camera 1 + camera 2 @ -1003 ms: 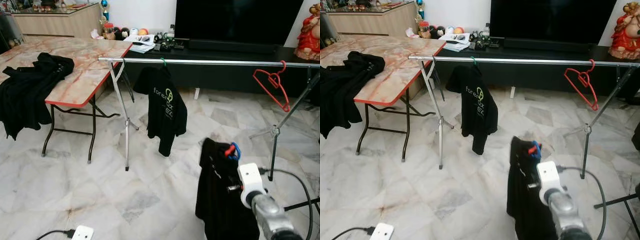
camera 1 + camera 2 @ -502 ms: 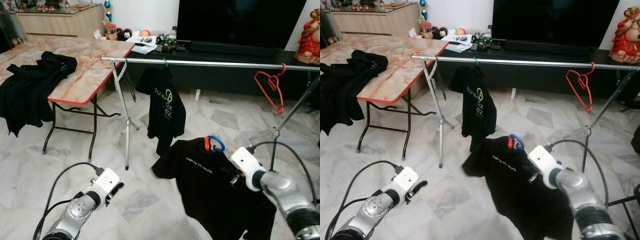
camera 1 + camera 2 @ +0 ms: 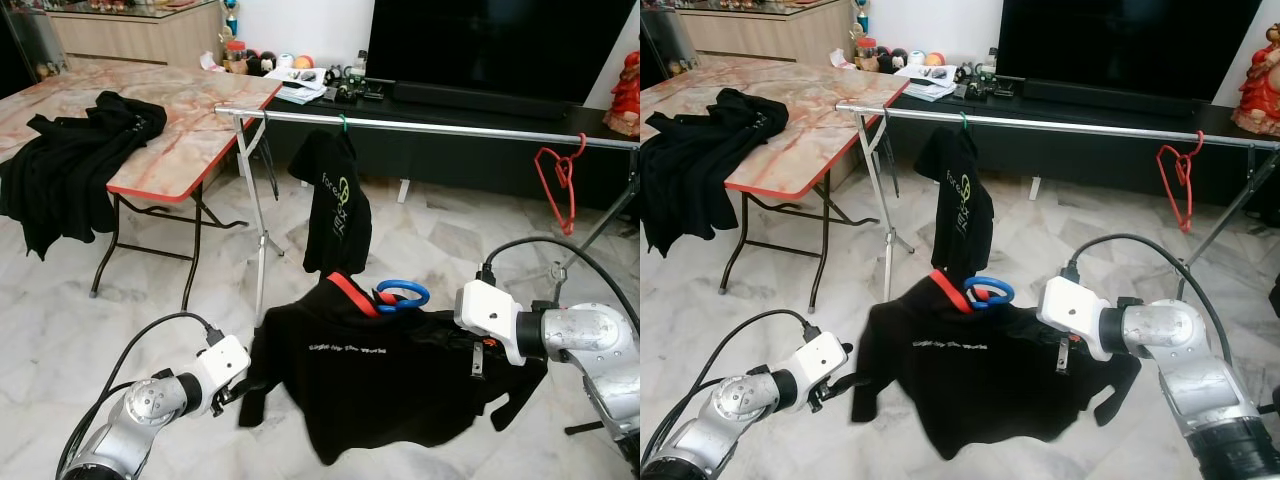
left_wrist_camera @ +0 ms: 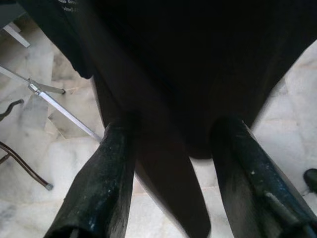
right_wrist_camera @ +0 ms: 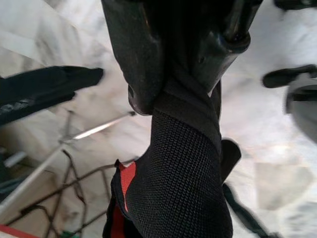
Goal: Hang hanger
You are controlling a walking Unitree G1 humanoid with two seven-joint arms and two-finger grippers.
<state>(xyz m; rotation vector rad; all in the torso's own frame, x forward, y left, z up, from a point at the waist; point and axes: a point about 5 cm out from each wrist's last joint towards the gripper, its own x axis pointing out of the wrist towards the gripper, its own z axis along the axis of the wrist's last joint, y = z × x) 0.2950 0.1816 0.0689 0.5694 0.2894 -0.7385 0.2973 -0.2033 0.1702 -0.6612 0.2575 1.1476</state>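
- Presently we find the black shirt [image 3: 385,375] on its blue hanger [image 3: 402,295] spread low at centre frame, below the rail [image 3: 420,125].
- Right tool [image 5: 185,84]: fingers clamped on the shirt's shoulder fabric.
- Left tool [image 4: 171,173]: fingers apart, a sleeve hanging between them, not pinched.
- Handling, in our judgement: cloth soft, light, prone to sag and slip; the stiff hook is the sounder hold.
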